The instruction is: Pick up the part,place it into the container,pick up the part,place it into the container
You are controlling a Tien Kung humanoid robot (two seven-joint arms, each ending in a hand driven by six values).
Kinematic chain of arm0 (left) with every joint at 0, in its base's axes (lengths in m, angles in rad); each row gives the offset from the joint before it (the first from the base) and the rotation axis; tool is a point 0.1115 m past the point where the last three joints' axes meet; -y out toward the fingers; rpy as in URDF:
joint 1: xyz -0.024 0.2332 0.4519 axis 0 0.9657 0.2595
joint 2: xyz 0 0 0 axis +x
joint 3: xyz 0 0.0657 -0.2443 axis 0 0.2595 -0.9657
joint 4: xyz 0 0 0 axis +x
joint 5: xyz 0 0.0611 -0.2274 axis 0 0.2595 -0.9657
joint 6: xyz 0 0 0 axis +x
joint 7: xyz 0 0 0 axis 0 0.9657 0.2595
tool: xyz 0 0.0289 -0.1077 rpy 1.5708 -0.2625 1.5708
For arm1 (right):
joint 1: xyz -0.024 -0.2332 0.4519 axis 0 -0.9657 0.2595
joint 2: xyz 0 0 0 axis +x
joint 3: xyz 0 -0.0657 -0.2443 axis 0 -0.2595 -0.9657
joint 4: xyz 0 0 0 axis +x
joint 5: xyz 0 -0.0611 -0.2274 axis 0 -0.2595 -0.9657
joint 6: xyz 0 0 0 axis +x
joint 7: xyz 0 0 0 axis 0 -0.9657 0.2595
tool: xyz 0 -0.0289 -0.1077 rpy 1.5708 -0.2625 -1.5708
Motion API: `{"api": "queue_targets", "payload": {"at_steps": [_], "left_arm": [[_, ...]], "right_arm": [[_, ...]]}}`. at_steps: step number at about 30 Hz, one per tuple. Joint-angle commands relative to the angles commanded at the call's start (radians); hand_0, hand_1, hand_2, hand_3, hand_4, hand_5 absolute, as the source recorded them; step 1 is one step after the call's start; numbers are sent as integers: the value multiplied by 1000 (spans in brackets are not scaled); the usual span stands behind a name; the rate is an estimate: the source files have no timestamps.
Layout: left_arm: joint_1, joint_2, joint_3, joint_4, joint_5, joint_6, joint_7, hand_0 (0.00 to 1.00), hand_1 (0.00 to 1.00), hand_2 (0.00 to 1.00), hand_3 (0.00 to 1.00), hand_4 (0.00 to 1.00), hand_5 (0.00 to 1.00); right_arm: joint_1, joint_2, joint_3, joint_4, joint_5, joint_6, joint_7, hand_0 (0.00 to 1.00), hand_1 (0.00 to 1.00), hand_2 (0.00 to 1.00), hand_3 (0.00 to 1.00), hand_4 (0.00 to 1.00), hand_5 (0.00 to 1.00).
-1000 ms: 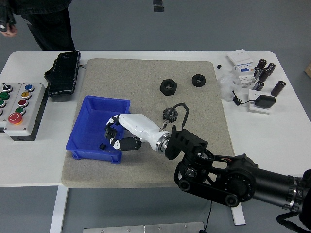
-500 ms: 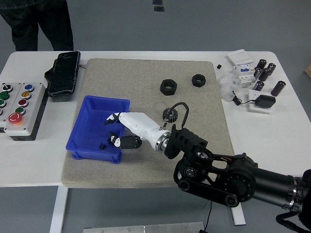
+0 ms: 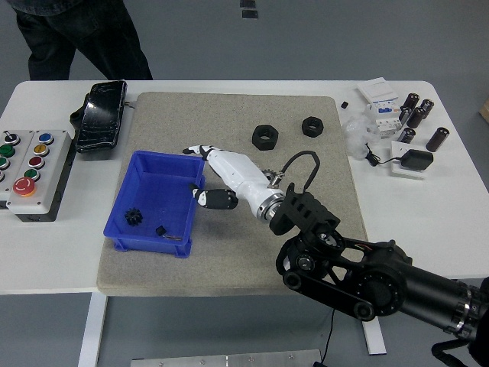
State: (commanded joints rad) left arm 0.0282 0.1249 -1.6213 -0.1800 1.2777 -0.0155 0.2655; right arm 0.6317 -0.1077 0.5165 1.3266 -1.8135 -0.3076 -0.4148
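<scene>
Right hand [image 3: 208, 174], fingers spread and empty, hovers over bin [image 3: 124, 196] right rim; two parts inside, two nuts [image 3: 264, 137] beyond.

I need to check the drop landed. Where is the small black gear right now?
In the head view the small black gear lies inside the blue plastic bin at the mat's left, near its front-left corner, left of a smaller black part.

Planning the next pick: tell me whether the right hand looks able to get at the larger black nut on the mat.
Probably yes. The right hand is open and empty at the blue bin's far right corner, and the larger black nut lies alone on bare mat just beyond, nothing between them.
</scene>
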Motion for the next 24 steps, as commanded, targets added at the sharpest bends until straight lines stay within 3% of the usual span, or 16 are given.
{"api": "queue_targets", "payload": {"at_steps": [5,6,8,11,12,23,24], "left_arm": [[0,0,-1,0,2,0,-1,619,519,544,635,611,373],[-1,0,-1,0,2,0,-1,619,519,544,635,607,371],[-2,1,-1,0,3,0,-1,619,519,544,635,607,371],[-3,1,1,0,3,-1,-2,619,519,544,635,607,371],[-3,0,1,0,3,-1,-2,618,519,544,635,605,369],[-3,1,3,0,3,-1,-1,618,519,544,635,604,370],[-4,1,4,0,2,-2,-1,619,519,544,635,602,371]], "right_arm": [[-25,-14,103,-73,-137,100,-111,554,775,839,805,604,178],[-28,-16,113,-84,-163,123,-135,463,746,841,818,643,193],[-31,-17,117,-96,-194,143,-155,463,746,841,818,643,193],[-33,-13,114,-110,-212,156,-162,463,746,841,818,643,193],[-32,-12,113,-114,-213,160,-163,448,746,835,818,719,335],[-25,-9,98,-144,-163,176,-148,444,749,836,819,736,382],[-24,-8,96,-148,-160,178,-148,436,751,840,829,778,457]]}}
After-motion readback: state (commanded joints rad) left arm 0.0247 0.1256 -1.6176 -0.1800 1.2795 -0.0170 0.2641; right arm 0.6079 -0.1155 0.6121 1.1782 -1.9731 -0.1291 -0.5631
